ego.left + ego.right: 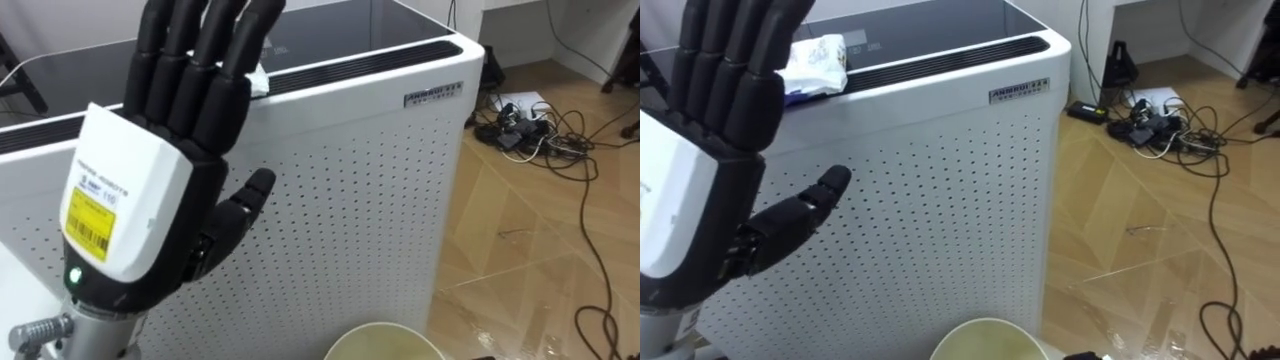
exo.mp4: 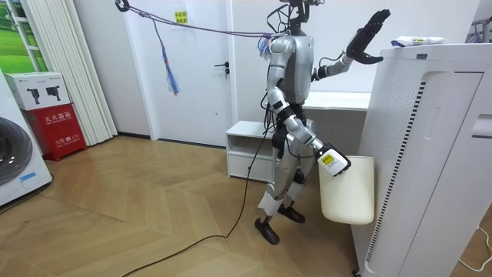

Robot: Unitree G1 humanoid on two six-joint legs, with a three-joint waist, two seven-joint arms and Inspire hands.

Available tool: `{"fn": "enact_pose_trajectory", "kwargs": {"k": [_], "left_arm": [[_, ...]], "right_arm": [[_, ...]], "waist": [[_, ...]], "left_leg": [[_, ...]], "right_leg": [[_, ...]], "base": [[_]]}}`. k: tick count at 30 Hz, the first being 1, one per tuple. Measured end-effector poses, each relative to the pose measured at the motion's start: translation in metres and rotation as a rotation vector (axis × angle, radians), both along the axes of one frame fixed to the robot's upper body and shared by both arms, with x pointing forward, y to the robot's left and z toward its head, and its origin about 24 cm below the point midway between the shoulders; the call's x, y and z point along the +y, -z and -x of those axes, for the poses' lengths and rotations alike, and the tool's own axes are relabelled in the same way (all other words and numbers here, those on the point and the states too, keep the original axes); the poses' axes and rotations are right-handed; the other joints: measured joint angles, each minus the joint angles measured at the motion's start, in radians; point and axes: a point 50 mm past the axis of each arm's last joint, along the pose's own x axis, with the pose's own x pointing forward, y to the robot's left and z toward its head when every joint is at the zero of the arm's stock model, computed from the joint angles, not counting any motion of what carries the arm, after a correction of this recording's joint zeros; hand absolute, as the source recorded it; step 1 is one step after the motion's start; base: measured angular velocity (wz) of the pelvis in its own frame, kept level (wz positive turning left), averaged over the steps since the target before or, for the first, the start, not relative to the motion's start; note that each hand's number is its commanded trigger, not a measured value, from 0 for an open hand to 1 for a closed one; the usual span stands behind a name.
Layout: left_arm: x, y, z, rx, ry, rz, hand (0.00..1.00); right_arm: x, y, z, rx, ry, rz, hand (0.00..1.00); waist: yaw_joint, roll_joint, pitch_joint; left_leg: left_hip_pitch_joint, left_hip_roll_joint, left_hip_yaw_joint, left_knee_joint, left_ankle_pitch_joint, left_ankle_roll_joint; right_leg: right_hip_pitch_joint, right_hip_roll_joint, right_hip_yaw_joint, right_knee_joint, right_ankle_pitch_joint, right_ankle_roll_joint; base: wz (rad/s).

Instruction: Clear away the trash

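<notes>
The left hand is raised, fingers straight and holding nothing, near the crumpled wrapper lying on top of the white appliance. The right hand is low at the cream bin; I cannot tell its grip.

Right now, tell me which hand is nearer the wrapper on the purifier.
Left. The left hand is raised with straight fingers, close to the wrapper on the purifier. The right hand is far lower, at the bin.
</notes>
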Motion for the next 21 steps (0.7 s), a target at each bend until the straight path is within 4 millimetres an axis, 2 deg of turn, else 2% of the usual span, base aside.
{"fn": "enact_pose_trajectory", "kwargs": {"k": [3,11,16,21], "left_arm": [[0.008,0.001,-0.003,0.002,-0.044,0.002,0.00],[0.016,0.000,-0.004,-0.017,-0.082,0.015,0.00],[0.017,-0.002,-0.003,-0.044,-0.094,0.009,0.00],[0.025,-0.006,-0.003,-0.062,-0.129,0.006,0.00]], "right_arm": [[-0.001,0.002,0.004,0.011,0.004,0.001,1.00],[-0.001,0.004,0.008,0.026,0.012,0.003,1.00],[-0.002,0.004,0.008,0.023,0.024,0.012,1.00],[-0.001,0.004,0.008,0.023,0.025,0.009,1.00]], "waist": [[0.000,0.007,-0.0046],[0.002,0.006,-0.0031],[0.003,0.008,-0.0014],[0.004,0.002,0.0051]], "left_leg": [[0.007,-0.001,0.000,-0.003,0.003,0.001],[0.018,-0.001,0.000,-0.005,0.003,0.001],[0.017,-0.001,0.000,-0.005,0.003,0.001],[0.008,-0.002,-0.001,-0.005,0.003,0.001]], "right_leg": [[0.006,-0.002,0.000,0.000,0.000,0.000],[0.016,-0.002,-0.002,0.000,0.000,0.000],[0.016,-0.002,-0.005,-0.001,0.000,0.000],[0.015,-0.002,-0.014,-0.004,0.000,0.000]], "base": [[0.00],[0.00],[0.00],[0.03]]}}
